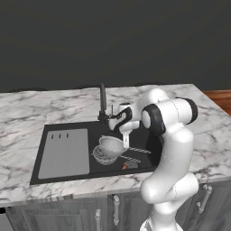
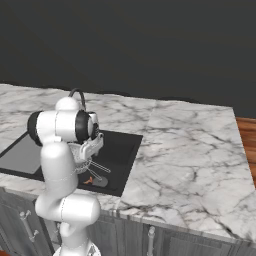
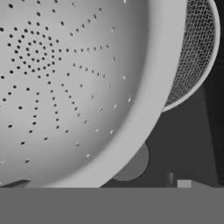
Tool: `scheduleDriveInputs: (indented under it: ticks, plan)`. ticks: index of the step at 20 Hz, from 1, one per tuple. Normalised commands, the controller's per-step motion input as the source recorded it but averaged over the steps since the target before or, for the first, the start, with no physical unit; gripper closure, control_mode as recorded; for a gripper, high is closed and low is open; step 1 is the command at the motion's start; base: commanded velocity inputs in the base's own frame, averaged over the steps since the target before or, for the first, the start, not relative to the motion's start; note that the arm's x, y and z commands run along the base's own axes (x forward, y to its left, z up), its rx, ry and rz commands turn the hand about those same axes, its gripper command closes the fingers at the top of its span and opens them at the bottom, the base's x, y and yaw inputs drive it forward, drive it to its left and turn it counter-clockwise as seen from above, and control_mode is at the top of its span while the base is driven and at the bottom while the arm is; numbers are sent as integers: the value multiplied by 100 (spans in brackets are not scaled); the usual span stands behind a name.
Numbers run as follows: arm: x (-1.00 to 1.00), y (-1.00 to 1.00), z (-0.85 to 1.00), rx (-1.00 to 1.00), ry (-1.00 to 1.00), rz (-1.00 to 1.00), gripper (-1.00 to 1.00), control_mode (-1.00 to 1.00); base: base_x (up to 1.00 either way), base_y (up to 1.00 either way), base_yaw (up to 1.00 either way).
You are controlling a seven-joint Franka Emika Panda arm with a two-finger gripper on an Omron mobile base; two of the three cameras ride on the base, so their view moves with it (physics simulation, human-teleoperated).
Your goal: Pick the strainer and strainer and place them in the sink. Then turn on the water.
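- Hovered gripper [image 1: 125, 140] above both strainers [image 1: 108, 151] in sink [image 1: 58, 180], fingers spread wide, nothing held.
- Looked light, rigid; rim or wire handle [image 1: 135, 150] judged best hold.

Sink [image 1: 149, 135] basin crowded mid-floor: perforated strainer [image 1: 111, 145] leans on the mesh strainer [image 1: 103, 155], touching, wire handles running out toward 3 o'clock. Small orange-brown item [image 1: 125, 166] near the front wall at 5 o'clock. Tap [image 1: 103, 101] stands at 12 o'clock on the back rim. Open gripper [image 1: 125, 140] hangs just above the bowls. Drainboard [image 1: 64, 152] at 9 o'clock bare; marble counter [image 2: 190, 150] at 3 o'clock open.
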Motion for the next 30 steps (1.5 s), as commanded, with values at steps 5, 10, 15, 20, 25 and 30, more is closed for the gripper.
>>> scheduleDriveInputs:
  ticks: [5,10,15,20,25,30]
  plan:
    - [34,0,-15,0,0,-1,-100,-100,0,0,0]
    - [31,0,-17,0,0,-5,-100,-100,0,0,0]
    - [5,0,-17,0,0,-4,-100,-100,0,0,0]
    - [-8,0,-2,0,0,0,-100,-100,0,0,0]
    - [0,0,-7,0,0,0,-100,-100,0,0,0]
    - [-4,0,13,0,0,0,-100,-100,0,0,0]
